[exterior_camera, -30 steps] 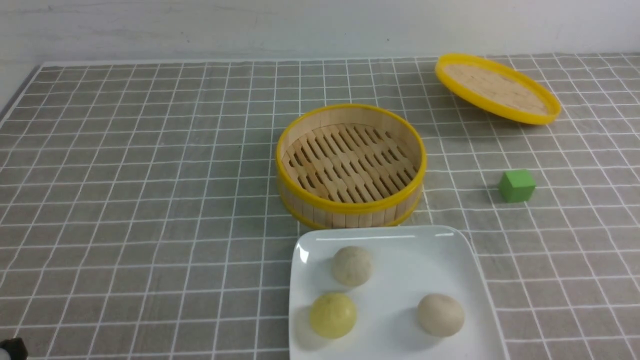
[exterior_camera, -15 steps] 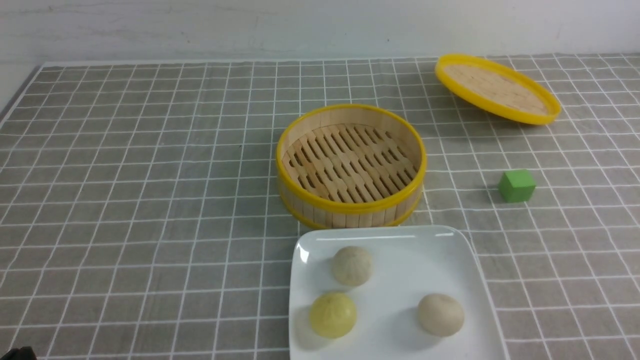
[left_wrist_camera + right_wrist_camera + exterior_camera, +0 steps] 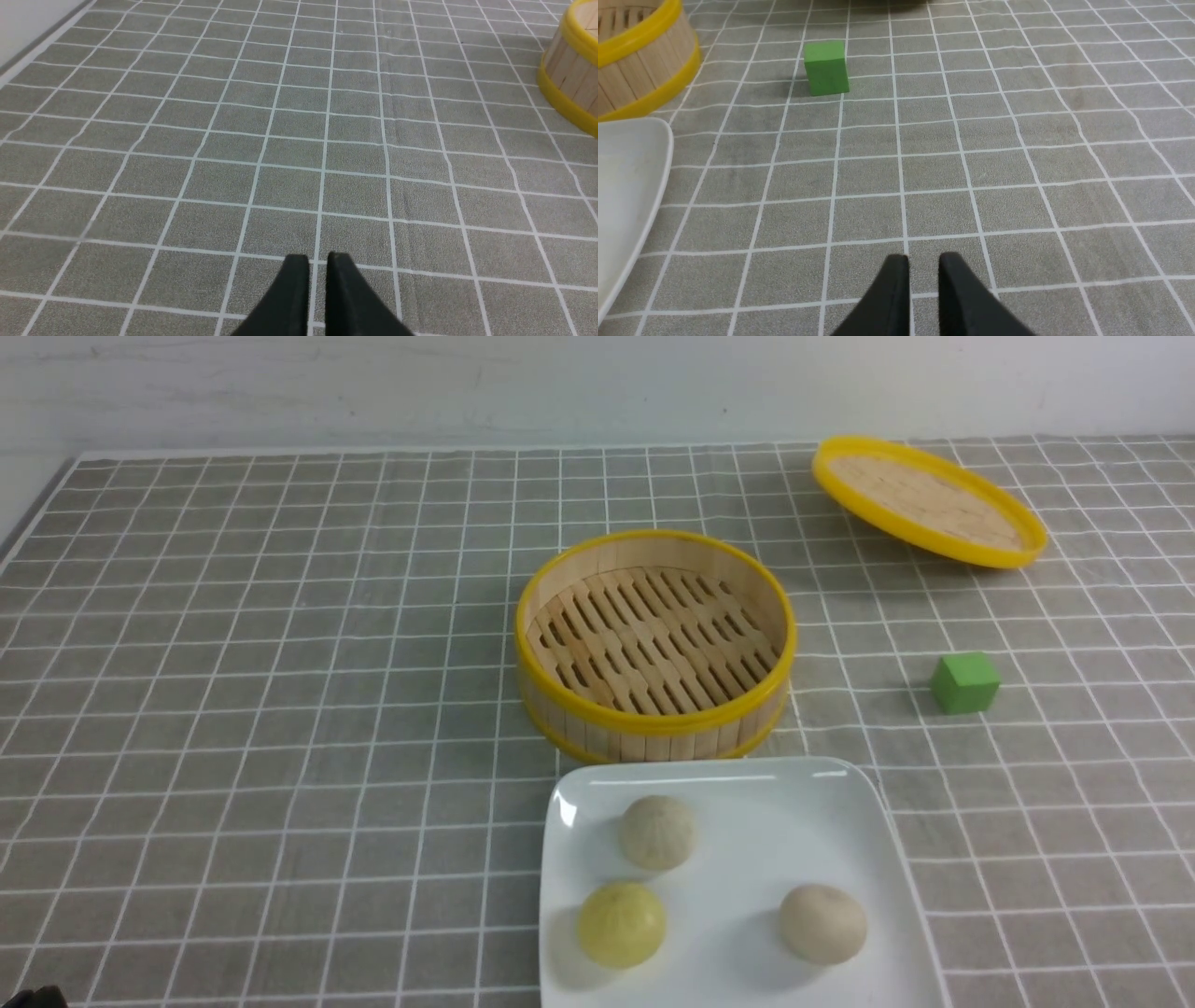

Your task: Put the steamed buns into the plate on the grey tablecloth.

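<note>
Steamed buns: two beige dough balls lie on the plate, one (image 3: 657, 832) toward its far left part, the other (image 3: 822, 923) nearer the camera on the right side; they sit well apart.
Yellow bun (image 3: 622, 924): also on the plate, just in front of the far-left beige bun, close to it but not touching.
Plate (image 3: 812, 803): glossy white square dish at the near edge of the front view, resting on the grey tablecloth (image 3: 280, 709); its far rim is just beside the steamer basket, perhaps touching it, though the angle does not settle that.
Steamer basket (image 3: 655, 721): yellow-rimmed bamboo, upright, slatted floor bare.
Lid (image 3: 928, 501): yellow-rimmed round lid at the far right of the cloth, tilted, one edge raised.
Green cube (image 3: 965, 682): on the cloth right of the basket, apart from it.
Left gripper (image 3: 317, 261): low over bare cloth, black fingers nearly together with only a thin slit between them, nothing held; the basket wall shows at the picture's edge.
Right gripper (image 3: 923, 263): over bare cloth beside the plate's corner, fingers slightly parted with a narrow gap, nothing between them.
</note>
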{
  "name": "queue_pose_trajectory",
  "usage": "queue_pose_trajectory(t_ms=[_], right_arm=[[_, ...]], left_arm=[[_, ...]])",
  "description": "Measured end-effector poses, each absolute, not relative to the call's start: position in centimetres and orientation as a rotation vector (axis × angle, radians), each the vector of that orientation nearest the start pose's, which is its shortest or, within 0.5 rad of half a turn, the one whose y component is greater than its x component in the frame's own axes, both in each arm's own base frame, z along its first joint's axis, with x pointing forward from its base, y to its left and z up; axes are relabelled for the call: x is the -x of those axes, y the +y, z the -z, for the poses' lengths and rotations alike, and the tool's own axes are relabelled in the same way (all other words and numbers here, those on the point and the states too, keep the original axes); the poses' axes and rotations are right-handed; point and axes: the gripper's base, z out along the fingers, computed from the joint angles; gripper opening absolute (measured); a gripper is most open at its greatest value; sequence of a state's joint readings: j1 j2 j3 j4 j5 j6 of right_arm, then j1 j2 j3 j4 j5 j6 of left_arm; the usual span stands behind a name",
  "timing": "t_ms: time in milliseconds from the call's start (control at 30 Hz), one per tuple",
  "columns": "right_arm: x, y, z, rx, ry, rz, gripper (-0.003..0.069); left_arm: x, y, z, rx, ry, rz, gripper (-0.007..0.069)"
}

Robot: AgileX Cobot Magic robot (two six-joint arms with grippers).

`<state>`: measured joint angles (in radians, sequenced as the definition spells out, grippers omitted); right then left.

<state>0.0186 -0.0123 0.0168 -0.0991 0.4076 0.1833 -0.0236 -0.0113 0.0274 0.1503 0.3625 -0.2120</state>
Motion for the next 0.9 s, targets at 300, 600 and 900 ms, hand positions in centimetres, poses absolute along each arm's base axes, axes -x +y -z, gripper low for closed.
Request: queue_pose_trajectory(t_ms=[300,600,900], right_arm=[[-5.15,-0.26,-17.18,-0.096,1.891,-0.038,0.0132],[-5.15,-0.26,-17.18,-0.096,1.891,-0.038,0.0143],[-5.15,-0.26,-17.18,-0.096,1.891,-0.038,0.0148]], left_arm=[[-5.29,0.36,-17.22,0.081,1.857,0.016,0.009],[-5.29,0.38,-17.21,0.079,1.859,0.012,0.01],[-5.28,0.42,-17.21,0.073,1.862,0.001,0.0108]])
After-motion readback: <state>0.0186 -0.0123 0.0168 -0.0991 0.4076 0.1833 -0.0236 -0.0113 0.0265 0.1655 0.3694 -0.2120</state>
